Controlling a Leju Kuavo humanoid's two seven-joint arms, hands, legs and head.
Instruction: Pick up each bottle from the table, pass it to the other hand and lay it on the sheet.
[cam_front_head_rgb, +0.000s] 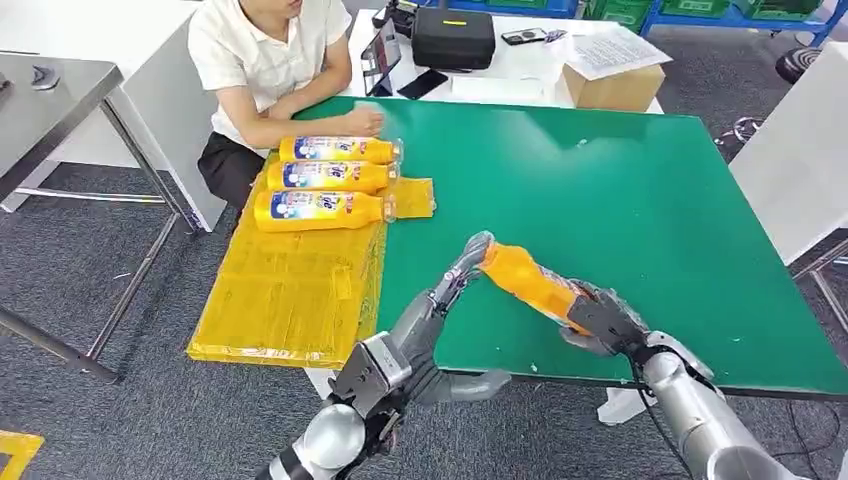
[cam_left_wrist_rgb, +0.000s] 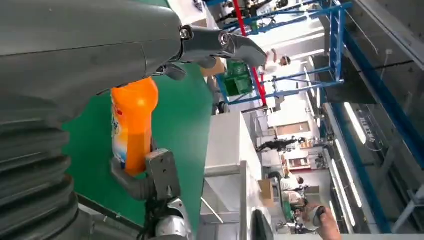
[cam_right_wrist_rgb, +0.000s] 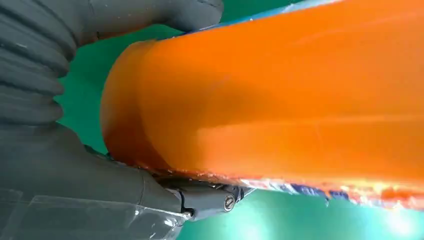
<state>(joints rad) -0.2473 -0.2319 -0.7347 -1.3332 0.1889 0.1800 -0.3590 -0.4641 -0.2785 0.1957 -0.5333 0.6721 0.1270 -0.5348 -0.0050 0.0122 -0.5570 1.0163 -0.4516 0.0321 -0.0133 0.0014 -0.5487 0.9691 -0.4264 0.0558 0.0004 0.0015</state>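
Over green table, midway through handover: right hand gripping bottle by its base, left hand opening around its neck end, not yet clasping, next needing firm closing before releasing, then laying on sheet leftward.

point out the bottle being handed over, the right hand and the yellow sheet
bottle (cam_front_head_rgb: 525, 282), head view, on its orange body between the hands
right hand (cam_front_head_rgb: 603, 322), head view, on the dark palm gripping the bottle's base
yellow sheet (cam_front_head_rgb: 290, 290), head view, on its bare part
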